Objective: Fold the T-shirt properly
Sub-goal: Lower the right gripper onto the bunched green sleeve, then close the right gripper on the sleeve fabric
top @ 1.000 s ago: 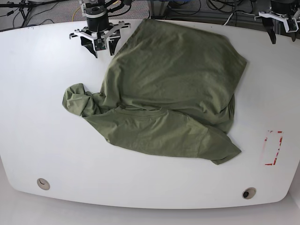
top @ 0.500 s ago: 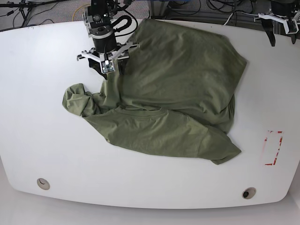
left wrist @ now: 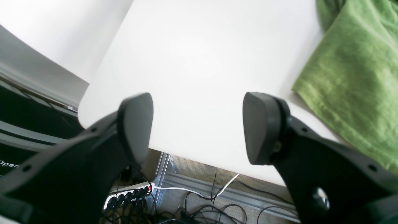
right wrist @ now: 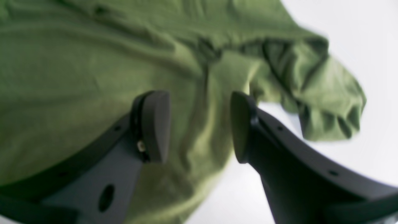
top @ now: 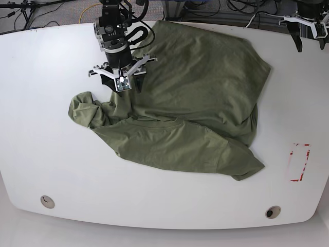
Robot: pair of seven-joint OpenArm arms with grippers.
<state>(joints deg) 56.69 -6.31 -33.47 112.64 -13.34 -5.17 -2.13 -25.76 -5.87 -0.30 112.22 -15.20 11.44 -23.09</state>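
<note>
T-shirt, olive green and wrinkled, lies loosely heaped across the middle of the white table, with a broad upper layer reaching toward the far edge and a lower layer spread toward the near side, its ribbed collar showing where the two meet. One bunched sleeve sticks out on the base view's left side. The right gripper hangs over the cloth's edge just above that bunched sleeve, pointing down; in its wrist view the two dark fingers stand apart with green fabric seen through the gap, and nothing is pinched between them. Whether the tips touch the cloth I cannot tell, as that view is blurred. The left gripper sits at the table's far corner on the base view's right, well apart from the T-shirt; its wrist view shows the fingers spread wide over bare table near the edge, holding nothing. A red-outlined marking lies on the table near the right side, clear of the cloth.
</note>
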